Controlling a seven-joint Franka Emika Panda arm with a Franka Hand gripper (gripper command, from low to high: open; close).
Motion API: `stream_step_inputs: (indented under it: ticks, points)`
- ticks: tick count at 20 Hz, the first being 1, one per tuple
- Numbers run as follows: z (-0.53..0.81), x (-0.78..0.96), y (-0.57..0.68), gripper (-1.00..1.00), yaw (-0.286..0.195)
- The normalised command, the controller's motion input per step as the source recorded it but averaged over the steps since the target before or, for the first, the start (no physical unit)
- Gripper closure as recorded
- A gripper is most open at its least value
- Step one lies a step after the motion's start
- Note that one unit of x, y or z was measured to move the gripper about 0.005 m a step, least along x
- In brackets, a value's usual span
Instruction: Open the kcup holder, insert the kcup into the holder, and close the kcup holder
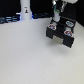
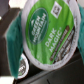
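One pod fills my wrist view: the kcup [image 2: 46, 31], green foil lid facing the lens, pinched in the gripper [image 1: 58, 20] above the kcup holder [image 1: 60, 36]. From the exterior view, I'm hovering over the black box, where other pods [image 1: 52, 26] show at its top. I judge this cup light, with a thin plastic wall and fragile foil, so I'm holding by the sidewalls below the rim, gently.
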Motion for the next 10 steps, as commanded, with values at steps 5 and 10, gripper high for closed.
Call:
stream_step_inputs:
  ticks: [5,10]
  points:
    - [0.00,0.17,0.03,1.00,-0.002]
    - [0.22,0.53,0.20,1.00,-0.016]
